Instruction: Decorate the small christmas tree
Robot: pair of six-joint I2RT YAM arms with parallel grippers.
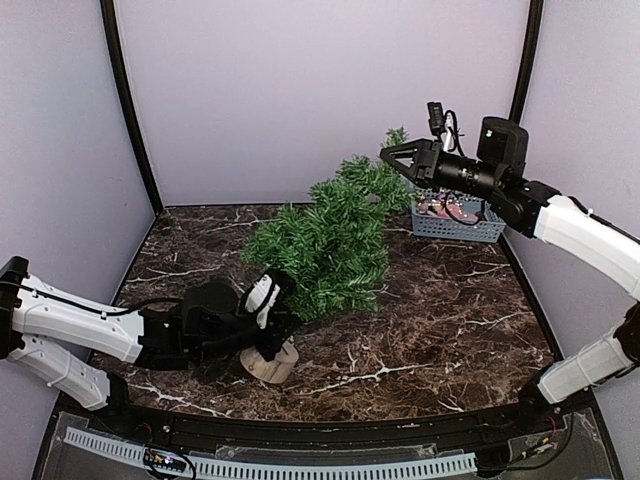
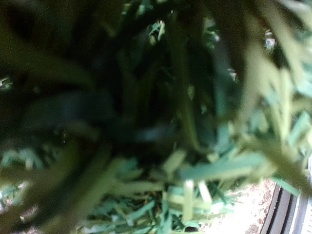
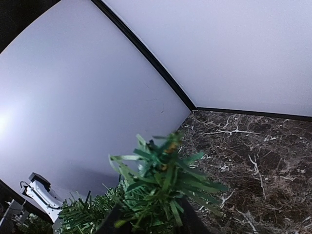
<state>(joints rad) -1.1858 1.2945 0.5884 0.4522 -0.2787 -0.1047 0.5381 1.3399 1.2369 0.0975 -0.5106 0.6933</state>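
Observation:
The small christmas tree (image 1: 325, 240) leans steeply, its top toward the back right. Its wooden disc base (image 1: 272, 362) is tipped on the marble table (image 1: 440, 320). My left gripper (image 1: 268, 305) is pushed into the lowest branches just above the base. Its fingers are hidden, and the left wrist view shows mostly blurred green needles (image 2: 195, 185). My right gripper (image 1: 386, 154) is raised at the tree's top and closing on the tip. In the right wrist view the tree's tip (image 3: 163, 170) stands between my dark fingers (image 3: 113, 222).
A blue-grey basket (image 1: 470, 230) with pink and red ornaments (image 1: 448, 208) stands at the back right, under my right arm. Lilac walls with black corner posts close in the table. A black rail runs along the near edge.

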